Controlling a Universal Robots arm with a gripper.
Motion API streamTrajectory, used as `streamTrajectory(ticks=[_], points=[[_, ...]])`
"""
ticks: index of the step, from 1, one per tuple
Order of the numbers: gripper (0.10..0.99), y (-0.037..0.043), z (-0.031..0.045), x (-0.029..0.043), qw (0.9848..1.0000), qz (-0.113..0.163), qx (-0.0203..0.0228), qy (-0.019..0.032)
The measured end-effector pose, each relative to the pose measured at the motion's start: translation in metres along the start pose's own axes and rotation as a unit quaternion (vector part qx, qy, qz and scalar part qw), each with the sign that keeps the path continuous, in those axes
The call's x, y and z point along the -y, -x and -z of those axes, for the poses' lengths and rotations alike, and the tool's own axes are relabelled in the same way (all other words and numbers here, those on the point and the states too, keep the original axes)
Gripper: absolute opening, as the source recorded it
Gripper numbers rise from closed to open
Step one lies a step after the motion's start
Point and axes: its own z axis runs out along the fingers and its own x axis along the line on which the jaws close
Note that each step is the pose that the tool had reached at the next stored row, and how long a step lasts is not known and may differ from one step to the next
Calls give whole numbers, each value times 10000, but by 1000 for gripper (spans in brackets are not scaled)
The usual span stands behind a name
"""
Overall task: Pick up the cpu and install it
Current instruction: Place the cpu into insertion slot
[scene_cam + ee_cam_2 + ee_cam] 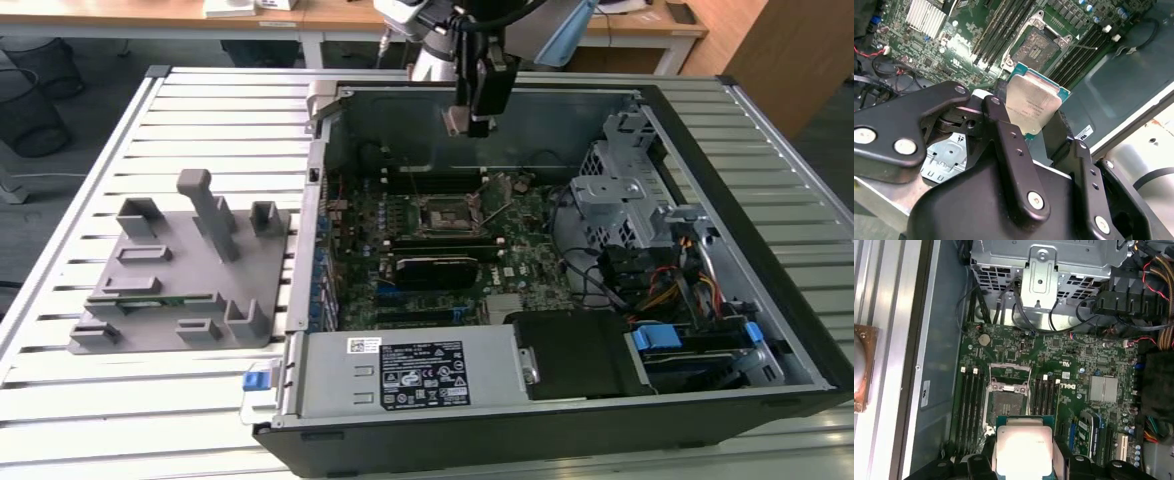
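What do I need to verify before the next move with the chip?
1. Chip gripped: ok. The tool is shut on the chip by two opposite edges.
2. Chip face: ok. Its metal top shows in both wrist views.
3. Socket empty: ok. Nothing sits in it.
4. Chip apart from socket: ok. The exterior view has the tool up above the open case.
5. Chip lined up over socket: cannot tell.
6. Socket open for loading: ok.
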Motion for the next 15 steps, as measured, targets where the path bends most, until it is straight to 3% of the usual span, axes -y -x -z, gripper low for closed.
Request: streamTrajectory(ticks=[5, 15], points=[[533, -8, -65, 2, 10000, 0, 0, 0], [533, -8, -110, 5, 10000, -1, 4, -1]])
